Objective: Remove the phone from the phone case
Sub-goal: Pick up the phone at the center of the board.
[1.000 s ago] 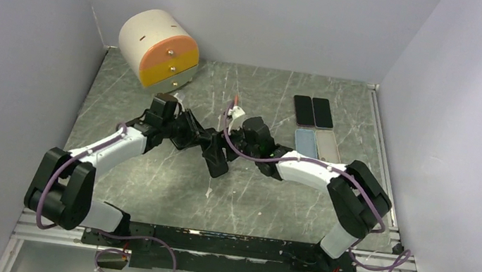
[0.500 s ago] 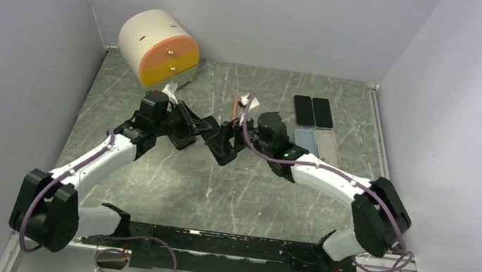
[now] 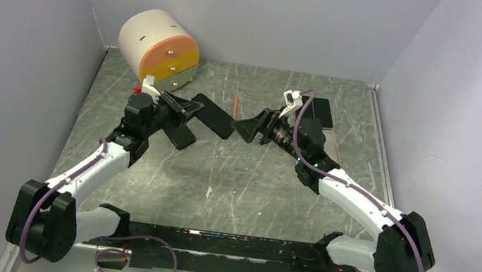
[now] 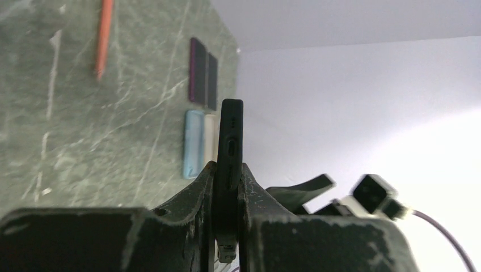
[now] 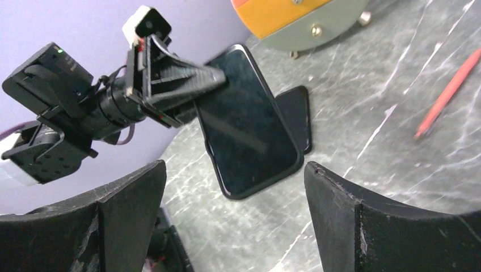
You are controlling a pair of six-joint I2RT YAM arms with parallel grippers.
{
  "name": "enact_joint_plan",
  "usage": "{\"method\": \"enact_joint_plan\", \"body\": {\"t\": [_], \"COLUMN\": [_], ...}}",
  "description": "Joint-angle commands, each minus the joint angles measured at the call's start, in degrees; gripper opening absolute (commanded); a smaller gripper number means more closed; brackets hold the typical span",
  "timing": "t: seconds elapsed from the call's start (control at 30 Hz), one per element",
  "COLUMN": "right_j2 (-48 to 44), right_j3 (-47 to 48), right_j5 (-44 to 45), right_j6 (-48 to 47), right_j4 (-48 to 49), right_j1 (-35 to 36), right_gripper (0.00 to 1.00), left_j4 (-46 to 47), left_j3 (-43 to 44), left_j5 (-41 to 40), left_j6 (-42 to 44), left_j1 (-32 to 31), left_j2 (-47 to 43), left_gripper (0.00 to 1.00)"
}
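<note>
From above: my left gripper is clamped on the black phone, raised above the table; another dark phone lies flat beneath. Both arms reach forward, wrists facing. Left wrist: phone edge-on between the fingers. Right wrist: my right gripper gapes wide, empty, facing the phone.

a: where could a gripper pass?
b: lower middle of the top view: bare table between both arms.
a: and higher up?
b: tight. the raised phone and the wide-open right gripper nearly meet at centre, a red pen just above, another dark phone flat below left. drawer cabinet blocks upper left; dark phones and pale cases fill upper right.
</note>
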Motion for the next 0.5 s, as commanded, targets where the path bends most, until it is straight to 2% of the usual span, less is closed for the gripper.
{"method": "enact_joint_plan", "body": {"t": [0.0,0.17,0.47], "right_j2": [-0.3,2.1,7.4], "right_j3": [-2.9,-3.0,0.1], "right_j5": [-1.3,-2.0,-8.4], "right_j6": [9.3,15.3,20.3], "right_j4": [7.0,12.1,20.8], "right_j1": [-0.1,-0.2,0.0], "right_gripper": [0.91,0.87,0.69], "left_j4": [13.3,15.0,15.7], "left_j3": [0.7,2.0,2.5], "left_j5": [-2.4,-2.0,-1.6], "left_j6": [-6.8,-9.2,-12.6], "left_j1": [0.3,0.4,0.4], "left_j2": [-3.1,-3.0,-4.2], "left_gripper": [0.03,0.03,0.03]}}
